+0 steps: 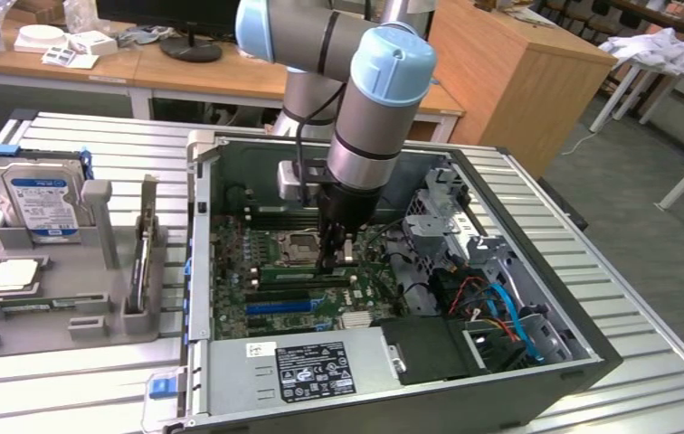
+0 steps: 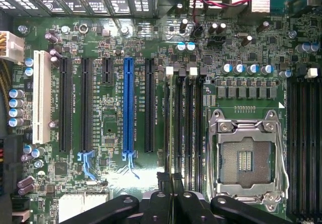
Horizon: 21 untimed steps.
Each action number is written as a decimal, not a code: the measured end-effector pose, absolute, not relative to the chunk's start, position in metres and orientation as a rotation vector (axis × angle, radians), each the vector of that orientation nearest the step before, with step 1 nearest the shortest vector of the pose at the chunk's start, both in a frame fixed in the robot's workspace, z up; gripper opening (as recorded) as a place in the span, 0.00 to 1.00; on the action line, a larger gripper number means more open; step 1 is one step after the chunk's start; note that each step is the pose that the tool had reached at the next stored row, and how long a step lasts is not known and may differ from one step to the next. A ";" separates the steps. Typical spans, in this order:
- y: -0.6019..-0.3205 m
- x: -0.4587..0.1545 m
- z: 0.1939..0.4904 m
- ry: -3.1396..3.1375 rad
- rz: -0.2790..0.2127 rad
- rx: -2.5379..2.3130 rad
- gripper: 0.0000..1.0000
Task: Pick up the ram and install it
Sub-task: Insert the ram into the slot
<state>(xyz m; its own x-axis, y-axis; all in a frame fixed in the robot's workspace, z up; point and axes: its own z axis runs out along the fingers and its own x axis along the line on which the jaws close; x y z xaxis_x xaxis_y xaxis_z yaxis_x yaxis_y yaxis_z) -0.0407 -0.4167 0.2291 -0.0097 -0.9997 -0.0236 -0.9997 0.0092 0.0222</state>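
The fingers (image 1: 342,249) are drawn together, down inside the open computer case (image 1: 584,362) above the motherboard (image 2: 113,108). The ram (image 1: 299,269) stands on edge along a memory slot just beside the processor socket (image 2: 245,158). One end lies directly under the fingertips. I cannot tell whether they pinch it or only touch it.

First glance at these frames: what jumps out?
The robot arm reaches down into the open PC case. Its shut gripper is low over the memory slots, beside the empty CPU socket. On the exterior view's left, a hard drive stands upright in a grey tray.
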 end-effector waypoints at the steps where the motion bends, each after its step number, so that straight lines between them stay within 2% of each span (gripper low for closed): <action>1: -0.417 -0.041 0.229 2.229 0.051 -2.211 0.12; 21: -0.417 -0.041 0.229 2.218 0.053 -2.221 0.12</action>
